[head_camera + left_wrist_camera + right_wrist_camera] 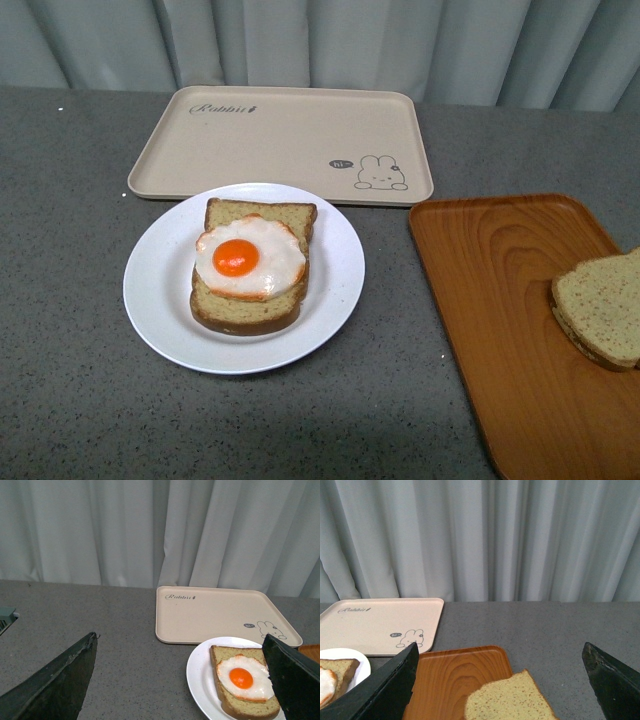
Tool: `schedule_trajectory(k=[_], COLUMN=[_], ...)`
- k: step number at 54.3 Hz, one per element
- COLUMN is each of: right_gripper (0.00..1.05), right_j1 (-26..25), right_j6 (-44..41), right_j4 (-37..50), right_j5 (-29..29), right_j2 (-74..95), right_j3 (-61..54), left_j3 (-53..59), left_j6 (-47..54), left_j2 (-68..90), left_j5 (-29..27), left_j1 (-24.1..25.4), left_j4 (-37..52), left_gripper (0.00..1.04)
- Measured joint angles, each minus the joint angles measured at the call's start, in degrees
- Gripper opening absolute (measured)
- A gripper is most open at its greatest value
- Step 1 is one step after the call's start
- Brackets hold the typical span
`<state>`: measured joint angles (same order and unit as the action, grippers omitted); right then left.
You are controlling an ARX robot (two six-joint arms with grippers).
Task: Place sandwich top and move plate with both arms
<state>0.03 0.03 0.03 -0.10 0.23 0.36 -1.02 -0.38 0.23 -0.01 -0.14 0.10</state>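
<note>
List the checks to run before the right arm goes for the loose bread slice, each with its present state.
1. Is the right gripper open and empty: ok.
2. Is the left gripper open and empty: ok.
3. Does the sandwich top lie free on the wood-grain tray, with nothing on it: ok.
4. Does the fried egg sit on the lower slice, inside the plate: ok.
5. Is the plate's rim bare at both sides for gripping: ok.
6. Is there a gap between the plate and the rabbit-print tray behind it: cannot tell.
</note>
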Motion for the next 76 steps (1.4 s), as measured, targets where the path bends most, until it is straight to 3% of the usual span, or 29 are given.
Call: schedule_trajectory(k=[76], right_gripper=[0.96], right_j1=[0.0], right_j6=[0.0], right_j4=[0.0], right_j5=[0.0], right_j2=[0.0], right_j3=[0.0], left_j3=[0.0], left_j6=[0.0], left_j2=[0.0], left_j5=[0.0], left_j1=[0.0], left_j4=[0.0], left_gripper=[0.98])
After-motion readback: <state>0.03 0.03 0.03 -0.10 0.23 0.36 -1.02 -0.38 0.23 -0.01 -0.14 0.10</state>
